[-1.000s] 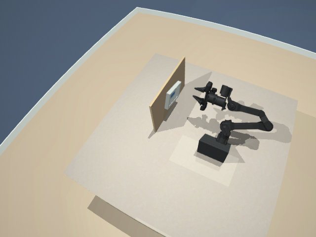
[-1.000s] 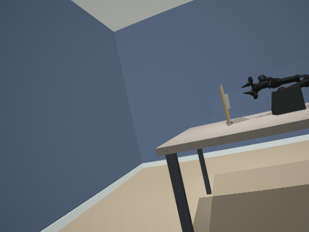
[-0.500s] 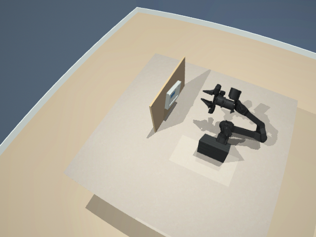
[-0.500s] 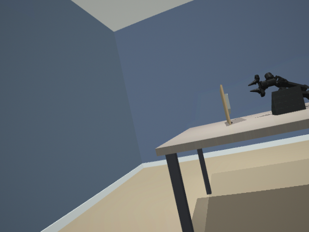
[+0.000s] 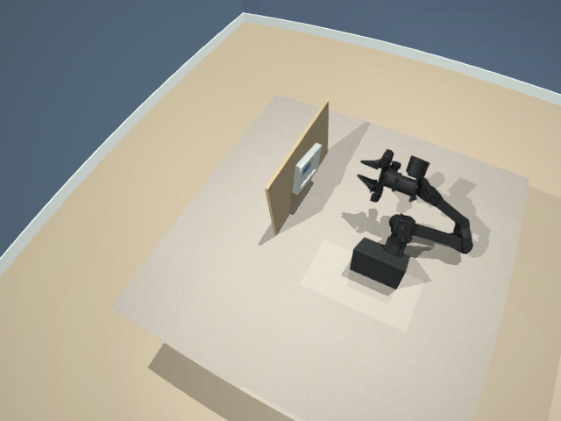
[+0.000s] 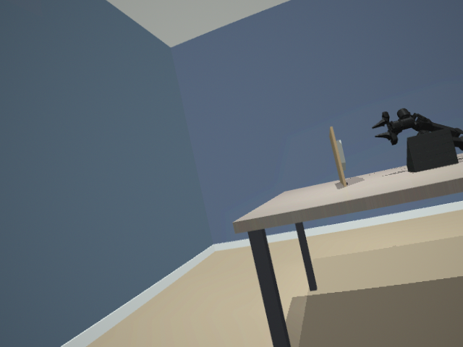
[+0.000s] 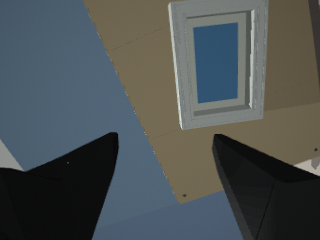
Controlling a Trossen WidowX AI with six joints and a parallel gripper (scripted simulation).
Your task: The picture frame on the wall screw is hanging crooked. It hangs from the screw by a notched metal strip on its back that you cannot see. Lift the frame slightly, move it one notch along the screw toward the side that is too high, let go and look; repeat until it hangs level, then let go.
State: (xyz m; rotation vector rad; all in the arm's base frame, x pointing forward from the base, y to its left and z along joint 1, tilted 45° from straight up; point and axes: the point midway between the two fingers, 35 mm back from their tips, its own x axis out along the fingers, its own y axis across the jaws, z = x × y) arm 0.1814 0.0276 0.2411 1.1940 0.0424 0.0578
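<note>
The picture frame (image 5: 296, 179) (image 6: 341, 153) (image 7: 187, 65) is located on the upright board (image 5: 277, 199) (image 6: 337, 158) (image 7: 145, 95), in front of the hand (image 5: 358, 168) (image 6: 373, 131) (image 7: 165, 141) and well apart from its fingertips. The hand is positioned above the desk (image 5: 217, 253) (image 6: 299, 197). Its fingers are partly open, a little over halfway, with nothing gripped between them. Neither finger contacts the frame or the board.

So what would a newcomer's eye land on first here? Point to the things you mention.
Probably the black arm's gripper (image 5: 358, 168) (image 6: 373, 131) (image 7: 165, 141), open and pointing at the upright board (image 5: 281, 199) (image 6: 337, 157) (image 7: 145, 90) with a gap between them. Next, the pale picture frame (image 5: 296, 180) (image 6: 340, 152) (image 7: 181, 75) on the board's arm-facing side, its blue centre (image 5: 306, 167) (image 7: 216, 62) standing out in the wrist view.
</note>
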